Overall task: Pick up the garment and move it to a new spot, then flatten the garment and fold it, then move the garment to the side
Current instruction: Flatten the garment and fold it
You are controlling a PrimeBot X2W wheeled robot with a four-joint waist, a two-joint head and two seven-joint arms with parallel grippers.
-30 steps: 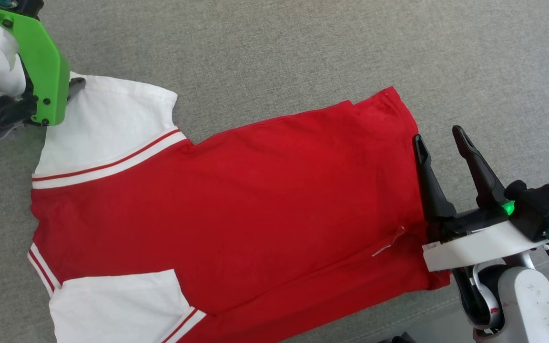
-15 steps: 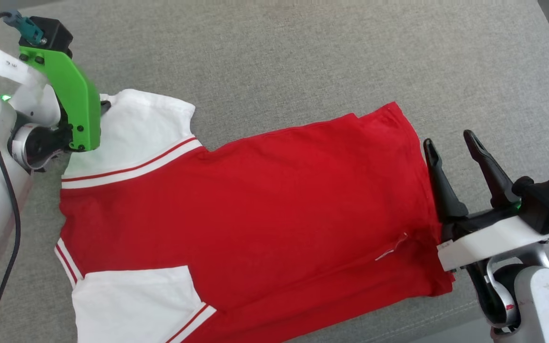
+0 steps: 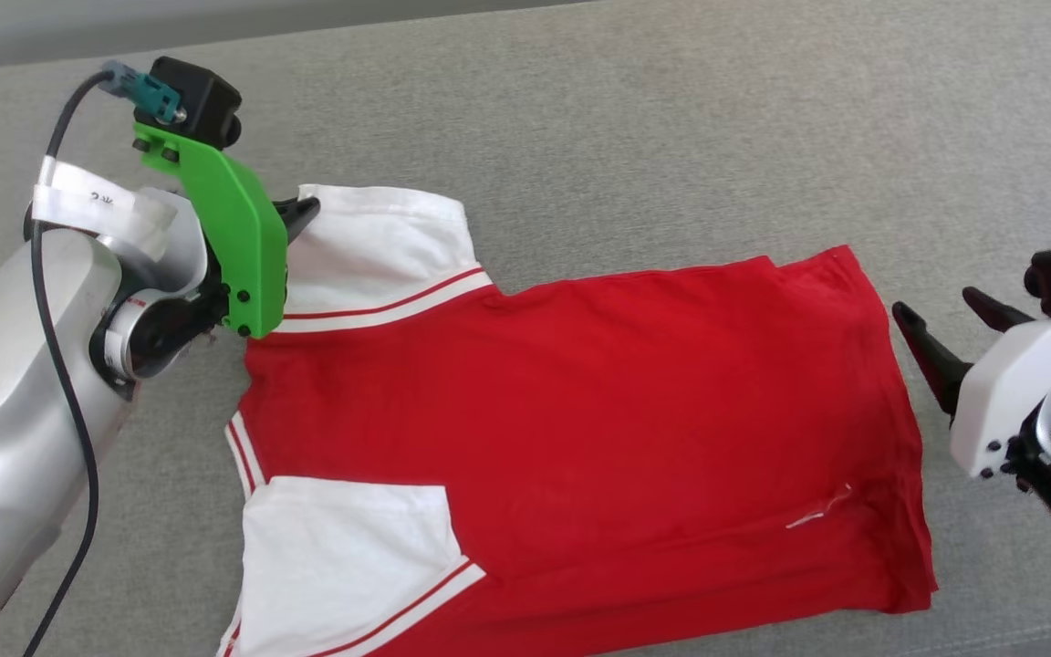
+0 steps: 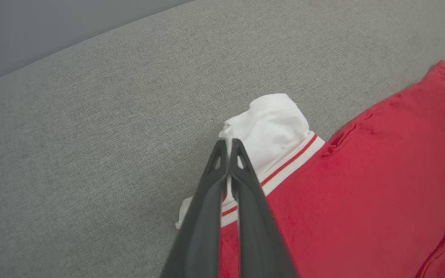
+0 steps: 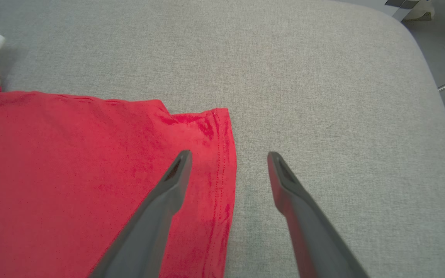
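The garment [image 3: 580, 411] is a red T-shirt with white short sleeves and red-white striped trim, lying flat and plain side up on the grey cushion. My left gripper [image 3: 306, 210] is shut on the outer edge of the far white sleeve [image 3: 379, 237]. In the left wrist view its fingertips [image 4: 228, 142] pinch white cloth that bunches up just beyond them. My right gripper [image 3: 934, 306] stands open just right of the hem. Seen from the right wrist [image 5: 229, 154], one finger [image 5: 168, 193] hangs over the red hem [image 5: 222, 162] and the other over bare cushion.
The grey fabric cushion [image 3: 671, 109] reaches well beyond the shirt at the far side. Its rounded corner [image 5: 419, 58] ends at the right, with floor and metal fittings past it. A second white sleeve [image 3: 343, 547] lies flat near the front edge.
My left gripper has shut on the far sleeve's edge. The head camera has shifted, so the whole picture slid right. My right gripper has drawn a little away from the hem.
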